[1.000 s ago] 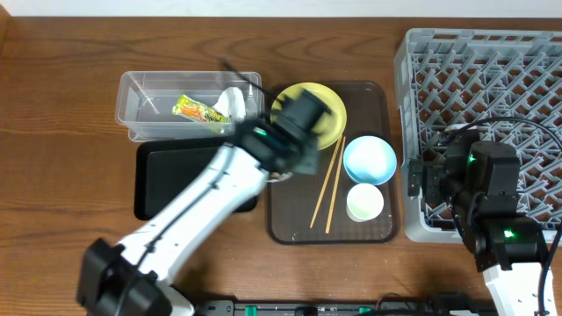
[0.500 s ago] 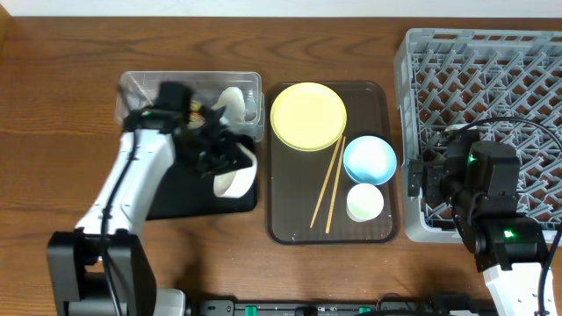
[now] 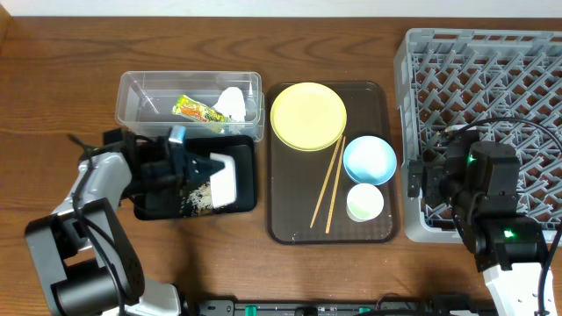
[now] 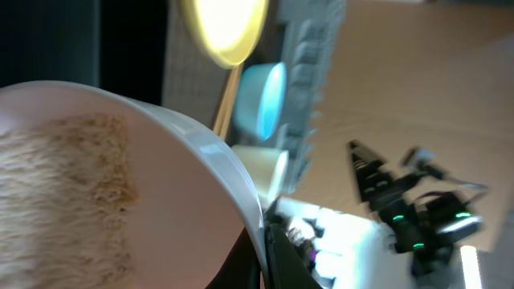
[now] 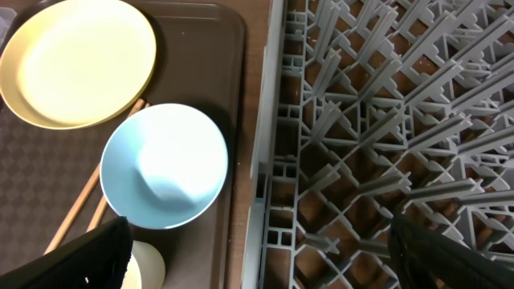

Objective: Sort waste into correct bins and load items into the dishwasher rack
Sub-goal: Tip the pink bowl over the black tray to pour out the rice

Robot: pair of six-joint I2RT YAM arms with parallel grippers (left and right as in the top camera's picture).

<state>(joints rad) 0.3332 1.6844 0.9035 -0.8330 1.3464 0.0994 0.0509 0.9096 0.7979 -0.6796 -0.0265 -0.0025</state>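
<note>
My left gripper (image 3: 198, 169) is shut on the rim of the white bowl (image 3: 222, 180) and holds it tipped on its side over the black tray (image 3: 241, 206). Rice scraps (image 3: 195, 200) lie in that tray. In the left wrist view the bowl (image 4: 120, 177) fills the lower left of the frame, rice residue inside, jaws (image 4: 263, 245) clamped on its rim. The clear tub (image 3: 132, 88) holds the wrapper (image 3: 200, 110) and paper wad (image 3: 233, 102). The yellow plate (image 3: 307, 116), chopsticks (image 3: 331, 184), blue bowl (image 3: 369, 160) and white cup (image 3: 364, 202) sit on the serving tray. My right gripper (image 5: 265, 257) is open above the rack's left wall (image 3: 411, 189).
The brown serving tray (image 3: 382, 96) lies between the bins and the grey dishwasher rack (image 3: 479, 70). The right wrist view shows the plate (image 5: 76, 60), blue bowl (image 5: 165, 164) and rack lattice (image 5: 385, 120).
My left arm swung the white bowl left, from the serving tray to the black tray, and tipped it there. Rice now lies in the black tray. The right arm stayed still.
</note>
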